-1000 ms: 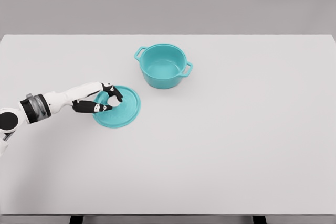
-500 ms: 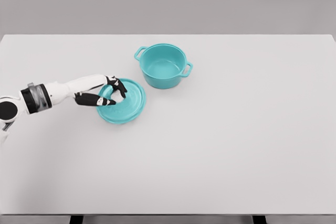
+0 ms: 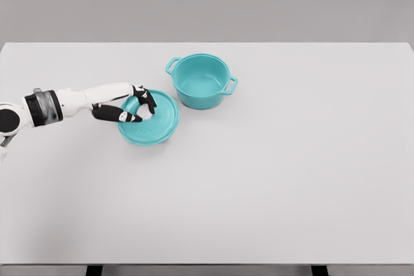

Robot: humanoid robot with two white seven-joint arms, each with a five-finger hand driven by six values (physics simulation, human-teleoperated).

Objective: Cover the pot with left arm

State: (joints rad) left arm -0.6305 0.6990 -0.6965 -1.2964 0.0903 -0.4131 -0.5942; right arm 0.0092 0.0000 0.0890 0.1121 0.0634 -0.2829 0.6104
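The teal pot (image 3: 202,81) sits open on the white table (image 3: 291,179). The left hand (image 3: 132,108) grips the teal lid (image 3: 154,121), just beside the pot.

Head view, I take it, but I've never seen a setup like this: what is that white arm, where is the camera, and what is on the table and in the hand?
This is a simulator's render, not a real photo. The camera sits on a humanoid robot's head and looks down at a white table. The white arm coming in from the picture's left is the robot's left arm; it ends in a five-finger left hand with dark fingers. The right arm is not in view.

Two teal things are on the table: an open pot with two side handles, and its round lid, to the pot's lower left. The hand's fingers are curled around the lid's left part, gripping it. Whether the lid is lifted off the table is hard to tell from this view. The pot is not yet covered.
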